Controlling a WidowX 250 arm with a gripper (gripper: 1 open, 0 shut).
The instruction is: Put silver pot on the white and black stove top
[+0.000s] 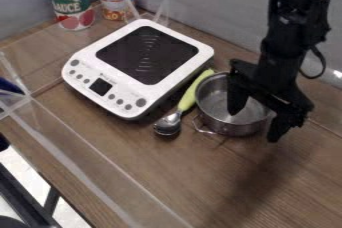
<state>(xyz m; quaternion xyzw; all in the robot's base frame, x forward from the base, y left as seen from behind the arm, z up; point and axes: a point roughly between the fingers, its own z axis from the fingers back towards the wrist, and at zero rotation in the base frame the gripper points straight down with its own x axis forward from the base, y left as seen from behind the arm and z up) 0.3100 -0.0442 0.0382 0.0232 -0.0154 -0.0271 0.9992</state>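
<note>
Tool (pixel 253 119) over the near rim, fingers apart, nothing gripped that I can see. Silver pot (pixel 229 108) on the tabletop (pixel 147 167), beside the spoon (pixel 186 103), right of the stove top (pixel 139 55). Thin steel by its look: light, stiff, probably slick. I'd pinch one wall at the rim, one finger inside; the curve may let it swivel or tip.

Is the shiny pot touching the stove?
Apart. The camera view shows the spoon's green handle lying on the table in the space between the silver pot and the white stove.
</note>
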